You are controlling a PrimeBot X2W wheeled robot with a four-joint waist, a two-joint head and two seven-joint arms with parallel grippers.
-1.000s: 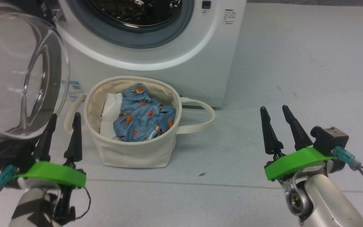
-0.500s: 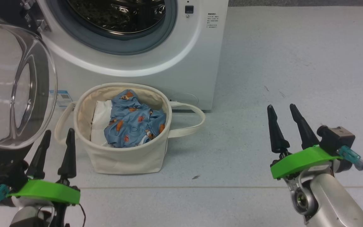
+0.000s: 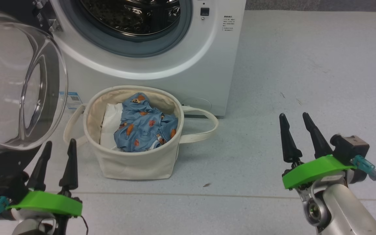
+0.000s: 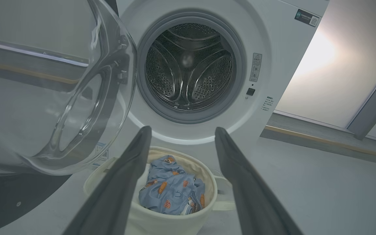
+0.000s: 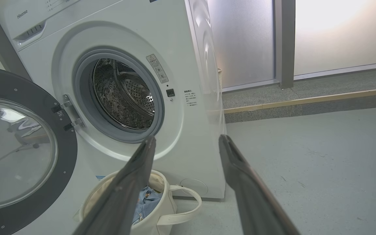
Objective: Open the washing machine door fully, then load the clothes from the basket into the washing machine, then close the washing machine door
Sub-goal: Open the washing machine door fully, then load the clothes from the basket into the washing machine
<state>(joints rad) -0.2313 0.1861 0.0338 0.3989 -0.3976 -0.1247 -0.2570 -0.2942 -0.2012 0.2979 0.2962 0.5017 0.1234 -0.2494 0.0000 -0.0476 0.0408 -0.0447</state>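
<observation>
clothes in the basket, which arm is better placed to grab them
Left, probably: the left gripper sits open beside the basket, aimed at the clothes; the right gripper, also open, is farther off.

Glossy clear glass washing machine door (image 3: 15, 85), shiny perforated steel drum (image 4: 189, 65), matt canvas basket (image 3: 135, 163), soft cloth clothes (image 3: 144, 125).

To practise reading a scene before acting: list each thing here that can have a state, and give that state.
washing machine door: open, swung to the left
washing machine drum: empty
basket: upright on the floor, holding the clothes
clothes: crumpled in the basket
left pincer: open, empty
right pincer: open, empty
</observation>
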